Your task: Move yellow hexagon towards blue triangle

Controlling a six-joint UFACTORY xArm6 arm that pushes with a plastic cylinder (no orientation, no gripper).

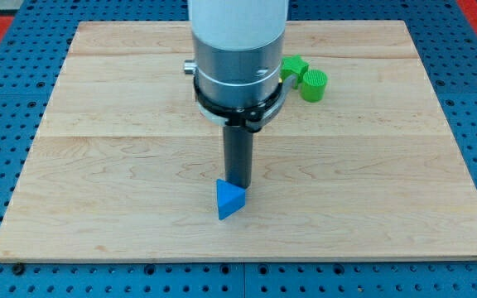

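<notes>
Yellow hexagon isn't visible anywhere on the worktop, maybe hidden behind the arm, can't tell. My tip sits touching the blue triangle on its far side. Rod end effector, grasps nothing. Green blocks far right, w/ no bearing.

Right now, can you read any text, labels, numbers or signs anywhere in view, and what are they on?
None. No readable text shows on the board, the blue triangle, the green blocks, or the arm above my tip. The yellow hexagon is not in view.
</notes>
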